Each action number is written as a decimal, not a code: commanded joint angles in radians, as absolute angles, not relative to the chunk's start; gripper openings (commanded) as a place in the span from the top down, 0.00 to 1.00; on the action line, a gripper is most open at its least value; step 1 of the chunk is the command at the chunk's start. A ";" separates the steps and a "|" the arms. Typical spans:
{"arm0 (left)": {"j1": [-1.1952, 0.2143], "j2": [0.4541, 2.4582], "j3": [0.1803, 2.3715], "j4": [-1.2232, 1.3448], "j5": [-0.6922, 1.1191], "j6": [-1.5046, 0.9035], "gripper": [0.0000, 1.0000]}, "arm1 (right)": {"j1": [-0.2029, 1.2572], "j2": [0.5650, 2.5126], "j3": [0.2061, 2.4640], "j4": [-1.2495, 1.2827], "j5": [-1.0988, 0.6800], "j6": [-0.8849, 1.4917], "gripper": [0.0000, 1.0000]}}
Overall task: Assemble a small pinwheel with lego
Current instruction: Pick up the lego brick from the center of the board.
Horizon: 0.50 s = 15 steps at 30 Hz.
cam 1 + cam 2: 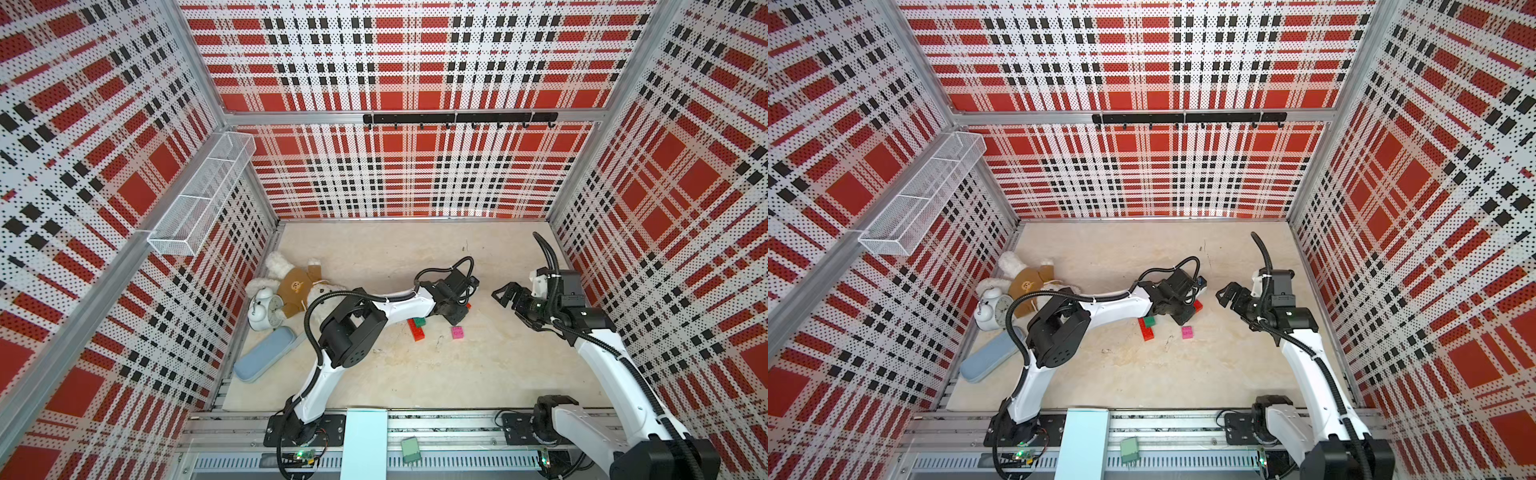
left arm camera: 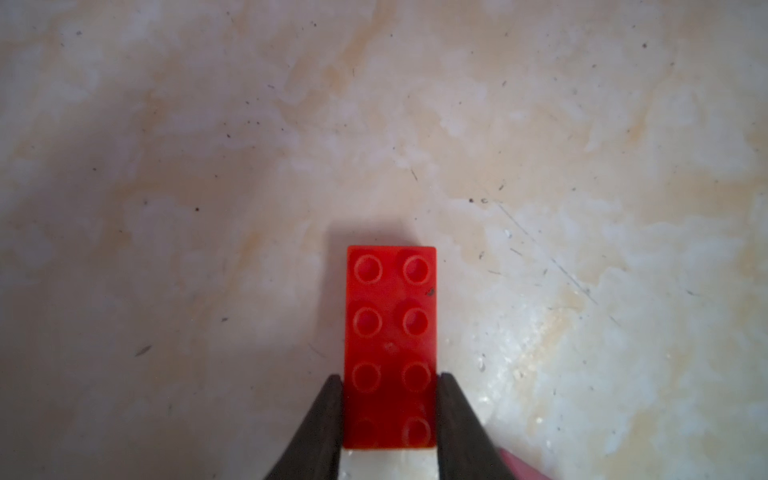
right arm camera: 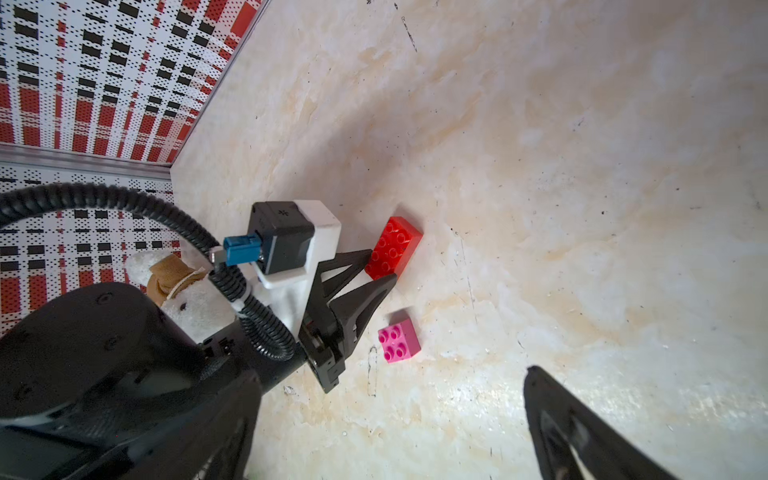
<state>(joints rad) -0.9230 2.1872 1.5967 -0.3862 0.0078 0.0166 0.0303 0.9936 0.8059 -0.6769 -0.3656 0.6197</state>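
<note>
Left end effector clamped on red brick, contact hidden in both top views | pink brick at 6 o'clock | right end effector apart

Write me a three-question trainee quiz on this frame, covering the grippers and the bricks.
1. True or false: the right gripper holds a brick.
2. Which colour of brick sits between the fingers of the left gripper: A green, B red, C blue?
3. How many studs does the pink square brick show?
Key: 1 false, it is open and empty; 2 B, the red oblong brick; 3 four.
</note>
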 commanded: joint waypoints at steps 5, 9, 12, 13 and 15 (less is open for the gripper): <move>-0.943 2.174 1.606 -0.375 -0.032 0.020 0.61 | 0.029 0.958 0.825 -0.680 -0.363 0.610 0.00; -0.940 2.208 1.625 -0.381 -0.015 0.019 0.65 | 0.029 0.954 0.822 -0.674 -0.374 0.612 0.00; -0.943 2.207 1.611 -0.361 -0.011 0.012 0.65 | 0.029 0.953 0.818 -0.675 -0.373 0.611 0.00; -0.943 2.210 1.610 -0.356 -0.009 0.009 0.65 | 0.029 0.953 0.815 -0.672 -0.374 0.611 0.00; -0.945 2.221 1.617 -0.357 -0.014 0.005 0.61 | 0.030 0.957 0.808 -0.668 -0.377 0.614 0.00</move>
